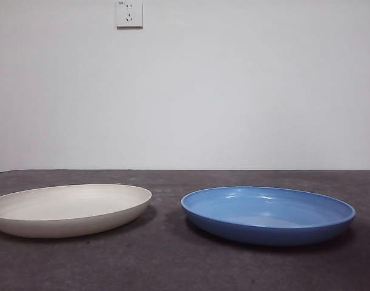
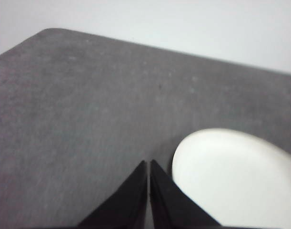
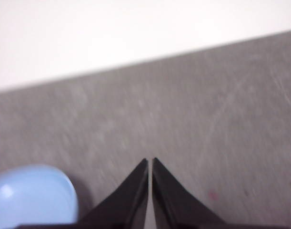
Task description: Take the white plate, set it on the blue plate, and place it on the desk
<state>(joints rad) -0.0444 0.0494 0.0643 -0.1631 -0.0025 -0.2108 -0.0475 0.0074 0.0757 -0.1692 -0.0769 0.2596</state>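
Observation:
The white plate [image 1: 66,209] lies flat on the desk [image 1: 172,260] at the left of the front view. The blue plate [image 1: 268,213] lies flat to its right, a gap apart. Neither arm shows in the front view. My left gripper [image 2: 148,162] is shut and empty, above the desk beside the white plate [image 2: 235,179]. My right gripper [image 3: 150,161] is shut and empty, above the desk beside the blue plate [image 3: 33,195], of which only a part shows.
A pale wall stands behind the desk, with a white socket [image 1: 129,13] high up. The desk's far edge [image 2: 183,52] and a rounded corner show in the left wrist view.

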